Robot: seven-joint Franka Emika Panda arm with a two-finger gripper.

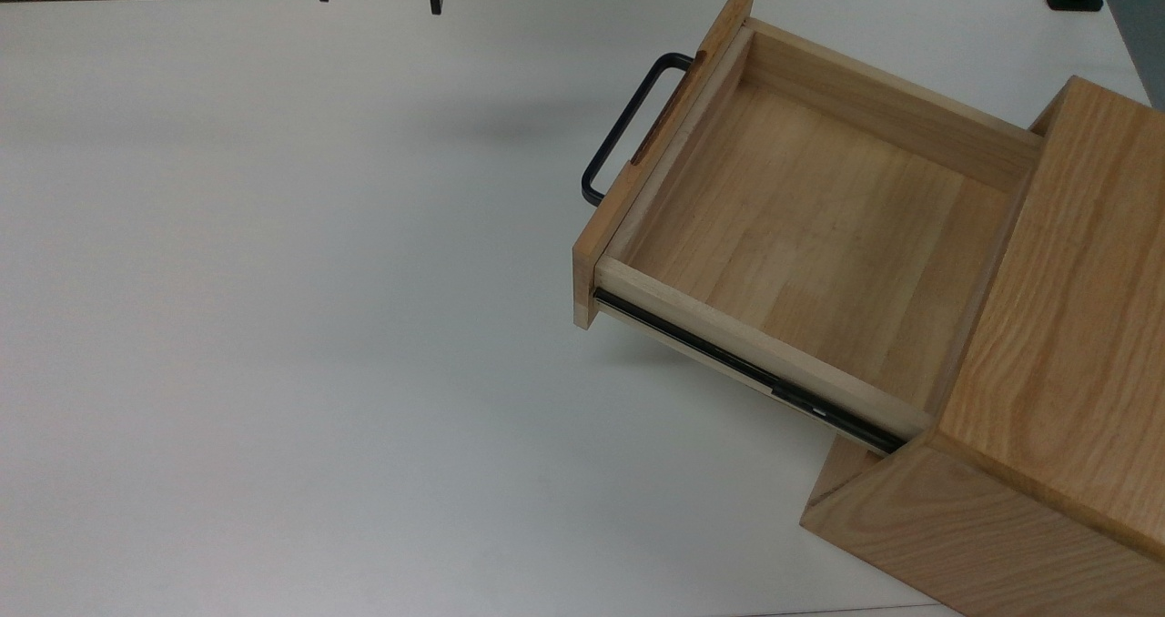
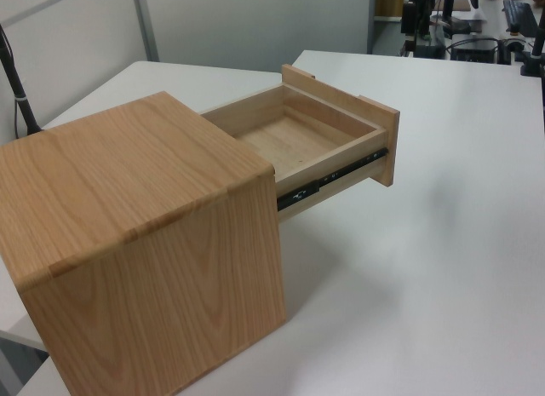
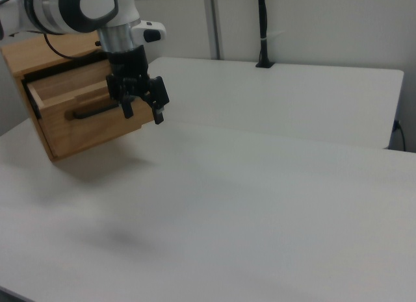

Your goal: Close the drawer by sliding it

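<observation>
drawer [image 1: 801, 235] pulled out; gripper [image 3: 142, 111] apart, jaws seemingly open.

top view overhead, left and right views opposite, sharing drawer [image 1: 801, 235]

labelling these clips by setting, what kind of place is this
Probably a robotics lab or office workspace: a plain white table carries one oak cabinet with its drawer pulled open, a robot arm's gripper hangs above, and partition walls and cabled desks stand behind.

Lab/office: white worktable [image 1: 273, 326], grey partition panels [image 3: 312, 23], robot arm [image 3: 71, 6], cables, equip. in bkgd.
</observation>
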